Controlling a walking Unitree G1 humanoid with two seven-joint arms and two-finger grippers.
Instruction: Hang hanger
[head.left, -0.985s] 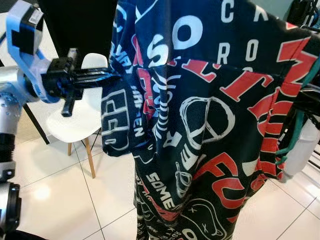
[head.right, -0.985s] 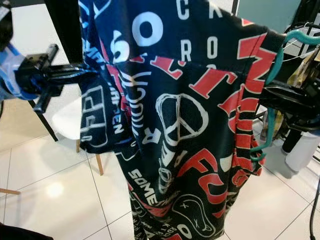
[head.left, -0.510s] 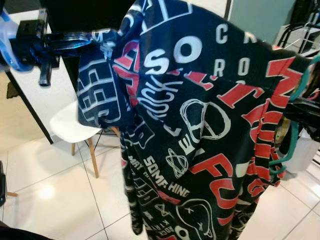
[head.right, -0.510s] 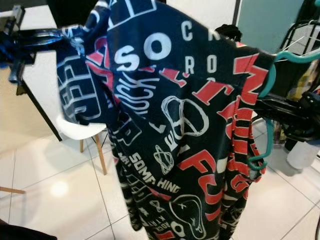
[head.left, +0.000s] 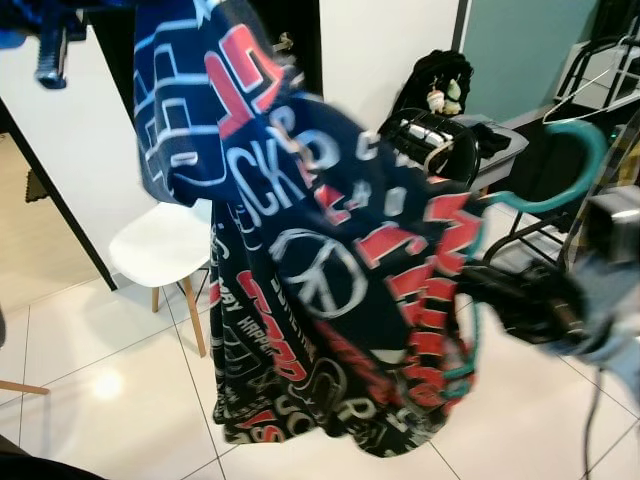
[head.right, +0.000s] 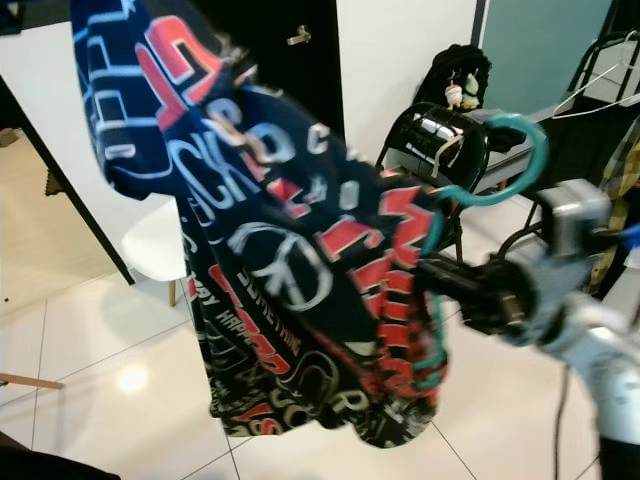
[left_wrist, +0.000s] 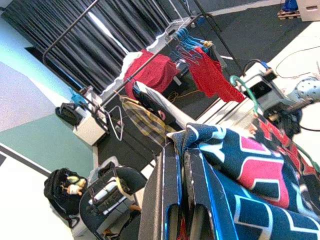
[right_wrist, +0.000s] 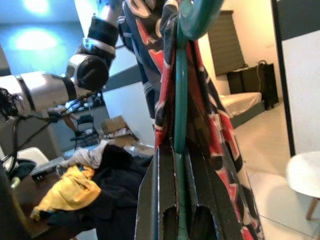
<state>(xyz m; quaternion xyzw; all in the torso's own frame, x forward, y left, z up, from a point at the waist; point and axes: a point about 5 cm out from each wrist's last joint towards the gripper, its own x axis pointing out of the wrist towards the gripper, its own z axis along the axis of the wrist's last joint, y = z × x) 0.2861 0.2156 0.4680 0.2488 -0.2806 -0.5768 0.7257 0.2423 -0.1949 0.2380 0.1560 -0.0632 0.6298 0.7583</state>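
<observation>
Pinching the teal hanger (head.right: 437, 290) in my right claw (head.right: 432, 278) mid-frame; left claw (left_wrist: 181, 165) clamps the printed garment (head.left: 300, 260) upper left.

Our right gripper (head.right: 440, 275) and its arm are blurred in both eye views, so we cannot read the fingers there. The teal hanger (head.right: 495, 160) shows its hook, but most of its body is hidden inside the dark printed shirt (head.left: 300, 270). The shirt's upper part is cut off by the top edge, and its letters are smeared. Our left gripper (left_wrist: 181, 150) has its fingertips covered by the shirt cloth. The white chair (head.left: 160, 245) is partly hidden behind the shirt.
</observation>
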